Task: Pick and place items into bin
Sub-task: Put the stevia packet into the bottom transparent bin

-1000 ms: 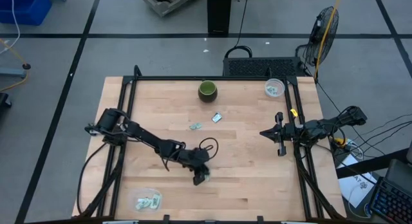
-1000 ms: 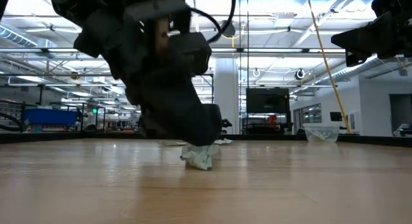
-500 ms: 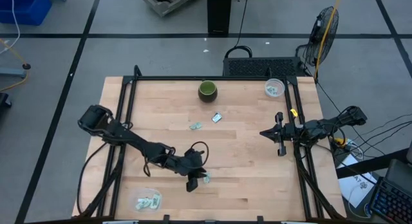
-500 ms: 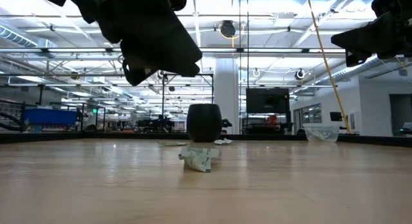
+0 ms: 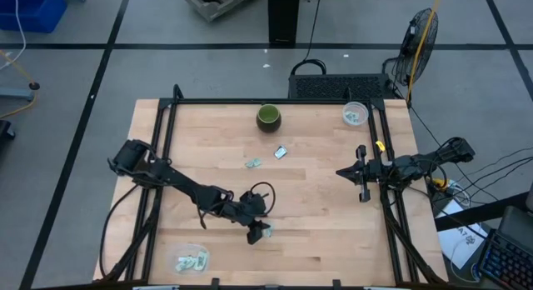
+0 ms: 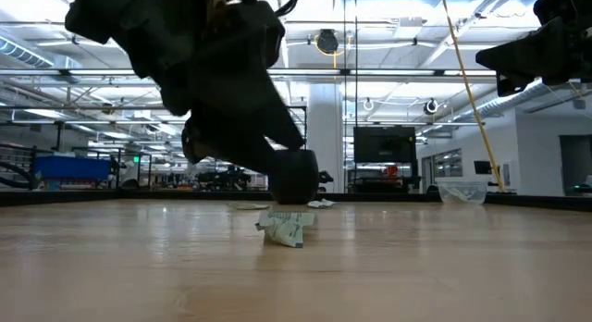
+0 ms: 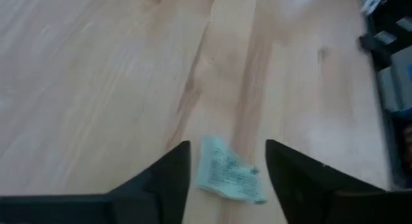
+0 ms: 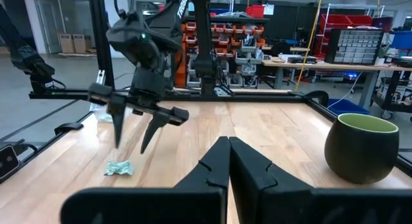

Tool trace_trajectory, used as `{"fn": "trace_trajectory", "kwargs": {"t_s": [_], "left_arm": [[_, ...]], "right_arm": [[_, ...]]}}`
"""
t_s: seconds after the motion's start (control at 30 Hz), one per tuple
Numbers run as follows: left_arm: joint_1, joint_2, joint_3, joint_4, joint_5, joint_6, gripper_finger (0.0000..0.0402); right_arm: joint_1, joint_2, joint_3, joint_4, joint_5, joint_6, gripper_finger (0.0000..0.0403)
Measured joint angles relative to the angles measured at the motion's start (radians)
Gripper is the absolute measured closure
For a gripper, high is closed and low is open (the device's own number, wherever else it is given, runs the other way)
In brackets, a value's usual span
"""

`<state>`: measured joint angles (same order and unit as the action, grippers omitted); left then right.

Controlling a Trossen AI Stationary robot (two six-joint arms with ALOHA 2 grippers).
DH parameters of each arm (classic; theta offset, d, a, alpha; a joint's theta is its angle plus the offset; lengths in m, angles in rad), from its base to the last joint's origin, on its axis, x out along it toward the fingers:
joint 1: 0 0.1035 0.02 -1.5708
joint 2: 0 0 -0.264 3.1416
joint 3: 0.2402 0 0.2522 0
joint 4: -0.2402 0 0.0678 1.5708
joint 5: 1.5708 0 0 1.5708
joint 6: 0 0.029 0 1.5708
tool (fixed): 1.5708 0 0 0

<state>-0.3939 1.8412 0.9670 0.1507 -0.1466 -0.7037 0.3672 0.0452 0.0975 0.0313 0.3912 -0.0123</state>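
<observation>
High view: left gripper (image 5: 257, 235) low over the near-centre worktop (image 5: 316, 207), a packet (image 5: 266, 232) just beside its tip. Two more packets lie mid-worktop, one (image 5: 253, 163) left of the other (image 5: 281, 152); green bowl (image 5: 268, 117) at the far edge; clear bin (image 5: 356, 114) at the far right corner and a clear tray (image 5: 191, 258) at the near left edge, each holding packets too small to count. Right gripper (image 5: 360, 173) waits by the right rail. Low view: crumpled packet (image 6: 282, 228) flat on the wood, left gripper (image 6: 231, 118) raised above and left of it, not touching; industrial hall behind, with ceiling trusses and a dark screen. Left wrist view: jaws wide, packet (image 7: 228, 178) on the worktop between the two fingers (image 7: 168, 174), touching neither. Right wrist view: right jaws closed together, empty; left gripper (image 8: 135, 130) spread above the packet (image 8: 118, 168); bowl (image 8: 362, 148) nearby; shelving and benches beyond.
</observation>
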Motion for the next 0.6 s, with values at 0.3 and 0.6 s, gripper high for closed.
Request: {"fn": "trace_trajectory", "kwargs": {"t_s": [0.3,0.6], "left_arm": [[-0.001,0.009,0.002,-0.022,-0.038,-0.006,0.0151],[-0.008,0.097,0.001,0.049,-0.023,-0.006,0.0151]], "right_arm": [[0.000,0.000,0.000,0.002,0.000,0.000,0.0403],[0.000,0.000,0.000,0.001,0.000,0.000,0.0403]]}}
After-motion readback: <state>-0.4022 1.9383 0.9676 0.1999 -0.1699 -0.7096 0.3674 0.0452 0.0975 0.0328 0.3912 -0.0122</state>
